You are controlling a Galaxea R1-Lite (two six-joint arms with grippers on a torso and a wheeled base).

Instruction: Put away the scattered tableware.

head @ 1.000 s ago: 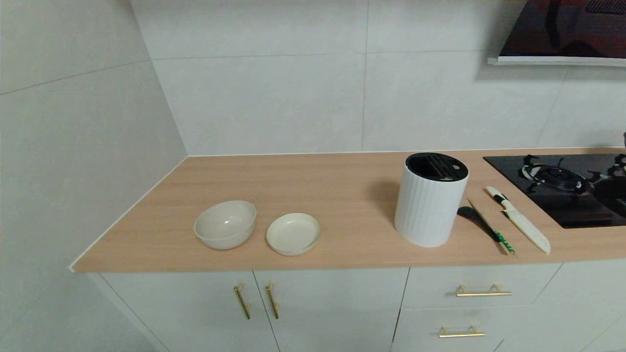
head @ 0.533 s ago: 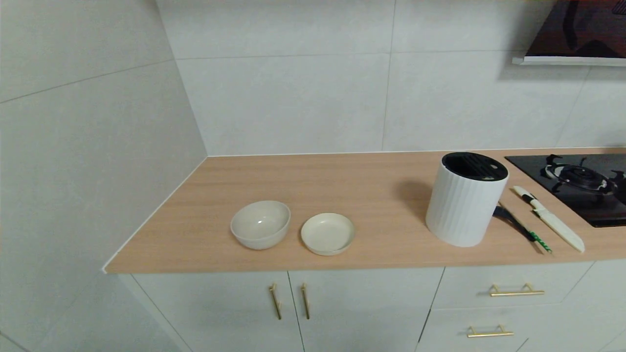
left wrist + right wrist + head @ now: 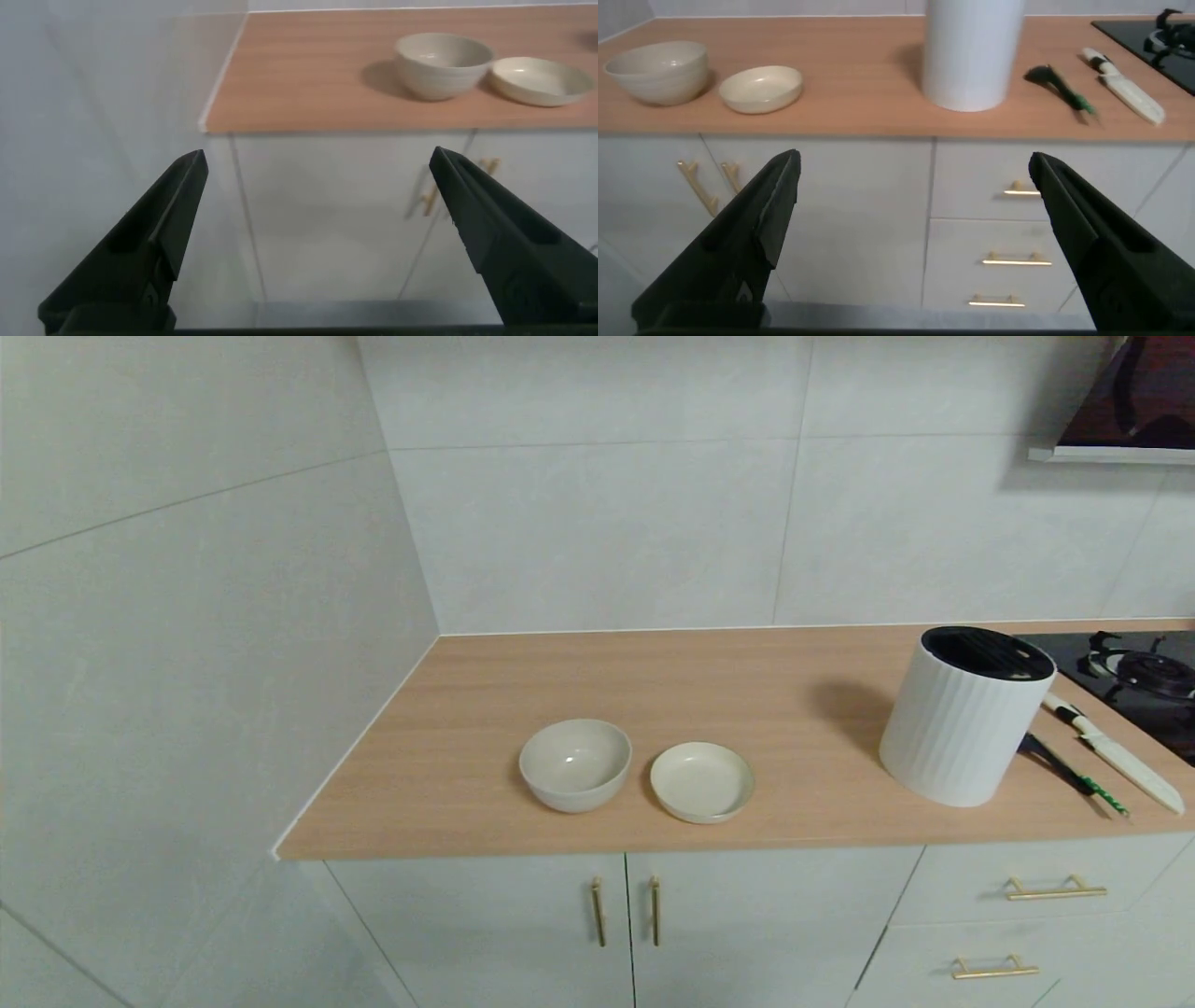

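Wood-topped table (image 3: 747, 691) runs along a tiled wall, with white cabinets (image 3: 523, 933) below. Facing the cabinet fronts, the left gripper (image 3: 315, 161) and the right gripper (image 3: 913, 161) each have jaws spread wide, holding nothing. A white ribbed holder (image 3: 962, 728) stands upright near the hob (image 3: 1144, 677). Well to its left, a bowl (image 3: 574, 763) and a shallow dish (image 3: 702, 780) sit just beside each other. A knife (image 3: 1116, 756) and a dark utensil (image 3: 1074, 775) lie between holder and hob.
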